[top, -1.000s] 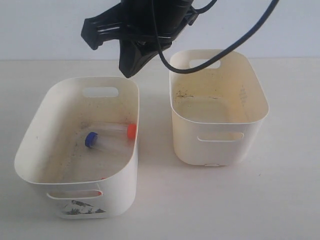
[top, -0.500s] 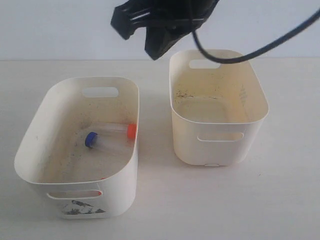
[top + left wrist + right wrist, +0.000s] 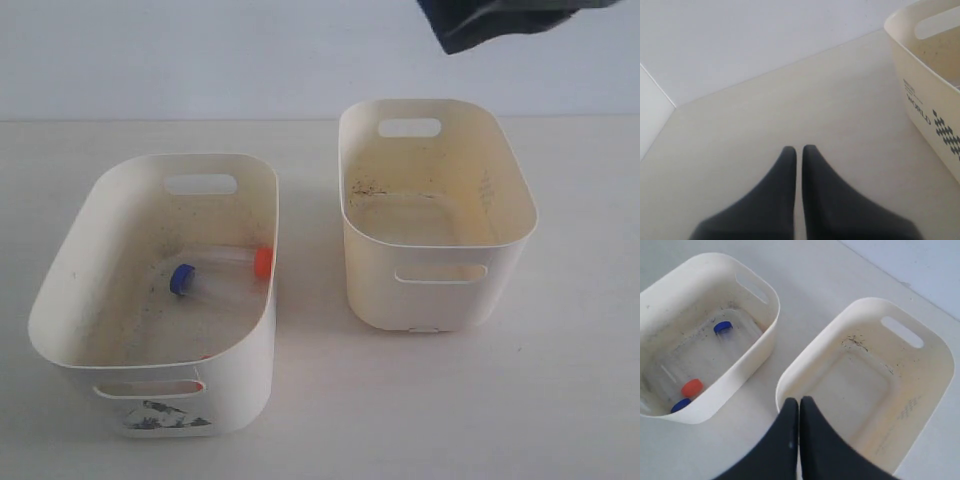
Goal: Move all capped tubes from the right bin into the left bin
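Observation:
The left bin (image 3: 245, 370), with a dark print on its front, holds capped tubes: one blue cap (image 3: 182, 279) and one orange cap (image 3: 262, 262) show in the exterior view. The right wrist view shows the left bin (image 3: 747, 370) with a blue cap (image 3: 723, 327), an orange cap (image 3: 692, 388) and another blue cap (image 3: 680, 405). No tube shows in the right bin (image 3: 380, 290), whose inside (image 3: 925, 390) looks bare. My right gripper (image 3: 799, 400) is shut on nothing, high over the right bin's near rim; only its tip (image 3: 460, 38) shows at the exterior view's top. My left gripper (image 3: 799, 149) is shut and empty above bare table.
A cream bin wall (image 3: 925, 90) printed with "WORLD" and a diamond pattern stands beside my left gripper. Both bins sit on a pale table (image 3: 320, 400) with a white wall behind. A gap of table separates the two bins.
My right arm has swung from above the back of the left bin to the right and upward, almost out of the exterior view. The bins and tubes have not moved.

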